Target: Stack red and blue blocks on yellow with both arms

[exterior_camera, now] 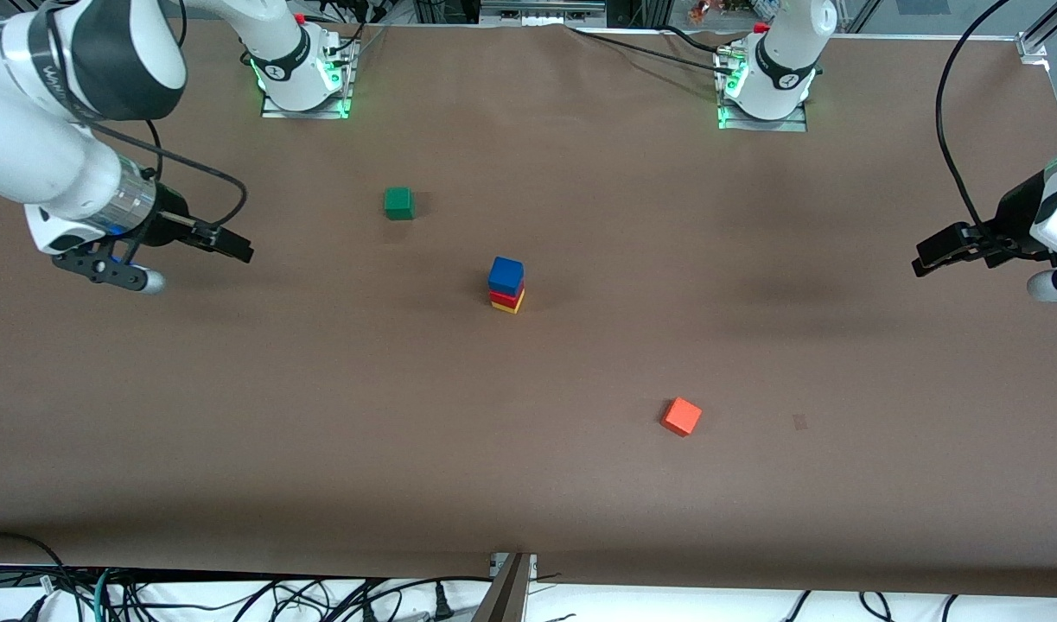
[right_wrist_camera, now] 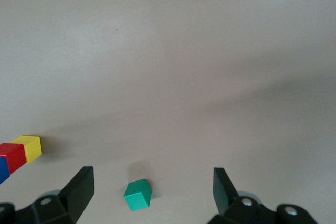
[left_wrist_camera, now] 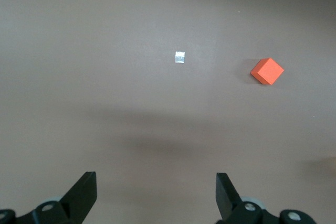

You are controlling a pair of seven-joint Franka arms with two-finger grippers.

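Note:
The blue block [exterior_camera: 506,275] sits on the red block [exterior_camera: 503,298], which sits on the yellow cube [exterior_camera: 512,306], as one stack at the middle of the table. The stack also shows at the edge of the right wrist view: yellow [right_wrist_camera: 29,147], red [right_wrist_camera: 13,156], blue [right_wrist_camera: 2,170]. My right gripper [exterior_camera: 234,247] is open and empty over the table toward the right arm's end; in its wrist view [right_wrist_camera: 152,179] nothing is held. My left gripper [exterior_camera: 927,257] is open and empty over the left arm's end [left_wrist_camera: 155,182]. Both are well apart from the stack.
A green cube [exterior_camera: 398,203] lies farther from the front camera than the stack, toward the right arm's end [right_wrist_camera: 137,194]. An orange-red cube [exterior_camera: 682,416] lies nearer the camera, toward the left arm's end [left_wrist_camera: 266,71]. A small mark [exterior_camera: 800,422] lies beside it [left_wrist_camera: 180,56].

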